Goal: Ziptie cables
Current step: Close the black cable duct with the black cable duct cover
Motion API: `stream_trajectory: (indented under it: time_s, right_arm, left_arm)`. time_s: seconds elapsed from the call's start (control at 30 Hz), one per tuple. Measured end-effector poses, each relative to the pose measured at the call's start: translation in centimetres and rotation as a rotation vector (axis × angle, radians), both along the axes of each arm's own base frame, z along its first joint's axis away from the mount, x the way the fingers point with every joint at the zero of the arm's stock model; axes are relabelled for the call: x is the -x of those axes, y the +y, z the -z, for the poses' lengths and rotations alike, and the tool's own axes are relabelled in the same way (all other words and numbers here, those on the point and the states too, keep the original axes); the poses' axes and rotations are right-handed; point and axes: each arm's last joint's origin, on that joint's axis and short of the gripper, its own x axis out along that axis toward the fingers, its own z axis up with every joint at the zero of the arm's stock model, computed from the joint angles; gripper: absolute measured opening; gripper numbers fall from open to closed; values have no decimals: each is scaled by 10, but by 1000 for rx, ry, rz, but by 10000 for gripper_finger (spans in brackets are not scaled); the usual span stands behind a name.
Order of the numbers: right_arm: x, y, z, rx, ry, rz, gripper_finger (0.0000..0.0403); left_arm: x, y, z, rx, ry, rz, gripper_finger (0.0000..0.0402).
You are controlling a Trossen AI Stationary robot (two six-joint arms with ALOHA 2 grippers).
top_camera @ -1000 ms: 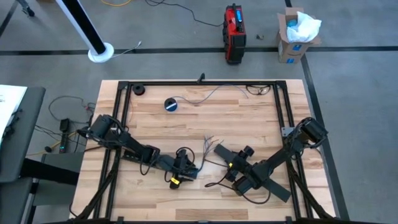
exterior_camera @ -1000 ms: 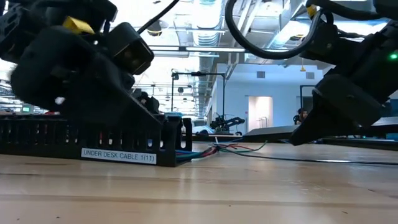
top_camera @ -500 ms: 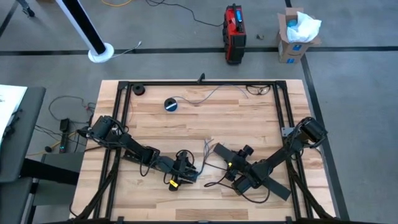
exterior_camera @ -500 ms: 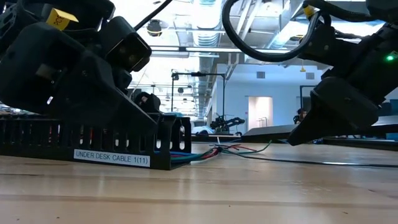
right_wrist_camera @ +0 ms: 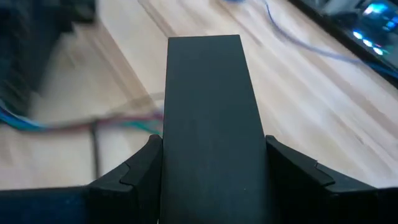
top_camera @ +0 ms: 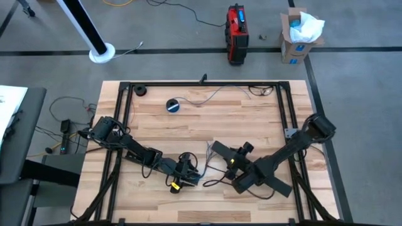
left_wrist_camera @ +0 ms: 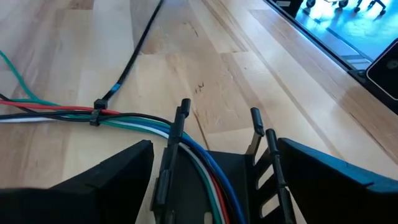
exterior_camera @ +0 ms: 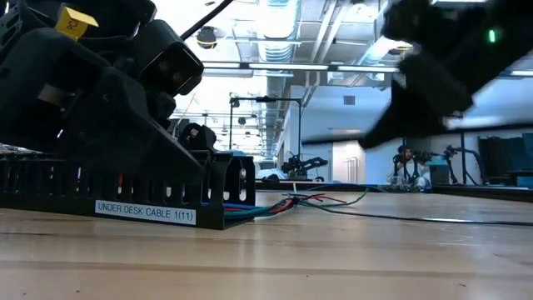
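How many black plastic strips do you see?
2: slotted channel in the left claw, cables through it; flat strip gripped in the right claw. More could be hidden.

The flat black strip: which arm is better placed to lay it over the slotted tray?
Right, probably. Its gripper is shut on the flat black strip near the slotted tray, while the left gripper steadies that tray, where the cables enter.

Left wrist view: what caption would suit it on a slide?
Bundled cables, cinched by a small black tie, run into a black slotted tray between the left tool's fingers.
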Motion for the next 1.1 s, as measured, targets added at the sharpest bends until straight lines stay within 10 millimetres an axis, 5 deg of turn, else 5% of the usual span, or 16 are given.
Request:
stream_trajectory:
  time_s: [0.27,1.1]
  right_arm:
    - [-12,16,-31,-112,-203,-126,219]
    - [-28,17,-13,-208,-74,-309,219]
  left_arm:
    - [-4,11,0,-21,-13,-77,331]
    - [-11,25,-3,-35,-56,-174,331]
